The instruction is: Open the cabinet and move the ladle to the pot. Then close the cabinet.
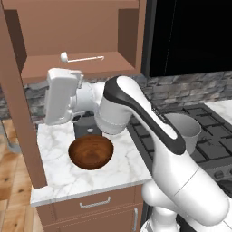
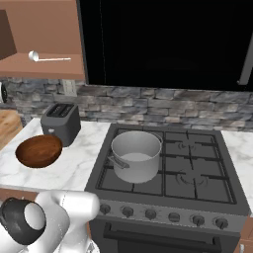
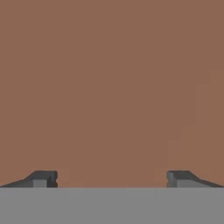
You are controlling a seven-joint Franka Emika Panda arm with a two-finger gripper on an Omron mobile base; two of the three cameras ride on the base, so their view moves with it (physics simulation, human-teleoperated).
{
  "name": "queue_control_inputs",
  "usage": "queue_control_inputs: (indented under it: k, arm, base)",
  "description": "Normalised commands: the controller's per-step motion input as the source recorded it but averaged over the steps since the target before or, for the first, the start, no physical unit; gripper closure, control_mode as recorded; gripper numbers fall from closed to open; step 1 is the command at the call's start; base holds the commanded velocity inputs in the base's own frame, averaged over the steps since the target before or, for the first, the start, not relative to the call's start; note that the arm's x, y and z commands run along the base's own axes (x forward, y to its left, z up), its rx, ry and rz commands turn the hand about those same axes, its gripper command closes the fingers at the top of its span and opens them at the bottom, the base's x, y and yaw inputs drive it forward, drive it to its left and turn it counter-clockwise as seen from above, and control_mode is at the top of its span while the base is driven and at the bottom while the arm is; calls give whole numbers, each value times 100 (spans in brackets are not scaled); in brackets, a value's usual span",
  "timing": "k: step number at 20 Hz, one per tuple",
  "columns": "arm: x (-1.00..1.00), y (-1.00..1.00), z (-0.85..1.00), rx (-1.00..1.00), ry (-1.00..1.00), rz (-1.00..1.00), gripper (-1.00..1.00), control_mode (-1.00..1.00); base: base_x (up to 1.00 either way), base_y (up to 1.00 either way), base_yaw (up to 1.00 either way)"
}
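The reddish-brown cabinet (image 1: 77, 27) stands open, its door (image 1: 18, 113) swung out to the left edge of the counter. A silver ladle (image 1: 81, 58) lies on the cabinet's lower shelf, also seen as the ladle (image 2: 47, 58) in the right base view. The silver-grey pot (image 2: 136, 155) sits empty on the stove's front left burner. My white hand (image 1: 62, 96) hangs below the shelf, facing the open door. In the hand view my gripper (image 3: 111, 178) is open, its fingertips (image 3: 43, 178) wide apart with nothing between them, close to a flat brown surface.
A dark-brown wooden bowl (image 1: 90, 152) sits on the marble counter (image 1: 59, 176), with a dark toaster (image 2: 60, 121) behind it. The black stove (image 2: 197, 192) lies to the right. A drawer unit (image 1: 95, 204) is under the counter. A black panel (image 2: 163, 39) hangs above the stove.
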Motion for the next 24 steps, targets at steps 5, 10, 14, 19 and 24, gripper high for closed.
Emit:
queue_control_inputs:
  k: [5,10,14,19,24]
  arm:
    - [0,1,-1,0,0,2,-100,-100]
    - [-1,-26,1,-3,-2,-1,-100,-100]
    - [-1,-53,10,-2,-2,-9,-100,-100]
    - [7,-44,17,-8,0,-9,-100,-100]
    - [5,-26,6,-15,0,-10,-100,-100]
  base:
    - [0,0,0]
    - [0,0,0]
    - [0,0,0]
    - [0,0,0]
    - [0,0,0]
